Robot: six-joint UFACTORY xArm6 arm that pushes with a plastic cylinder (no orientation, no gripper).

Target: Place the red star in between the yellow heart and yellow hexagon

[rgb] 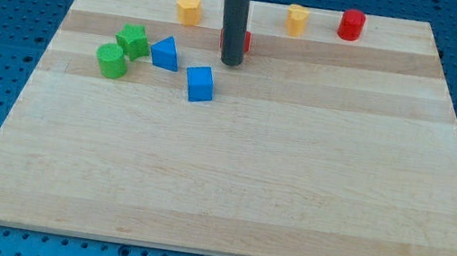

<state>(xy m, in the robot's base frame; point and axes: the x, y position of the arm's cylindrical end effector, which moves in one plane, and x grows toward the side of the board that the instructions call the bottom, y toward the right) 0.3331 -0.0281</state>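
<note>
My tip (231,60) stands at upper centre of the counter (231,174), right in front of the mostly hidden red star (246,42); no gripper here. Push straight up-frame, gently, stopping level between yellow hexagon (189,9) and yellow heart (296,19)

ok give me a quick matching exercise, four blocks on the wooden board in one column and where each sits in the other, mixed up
Blocks:
1. red cylinder block
2. green round block
3. blue cube block
4. red star block

Places:
A. mostly hidden behind my tip
B. furthest towards the view's left
C. furthest towards the view's right, near the board's top edge
D. nearest the view's bottom of all blocks

Pairs: 1-C, 2-B, 3-D, 4-A
</note>
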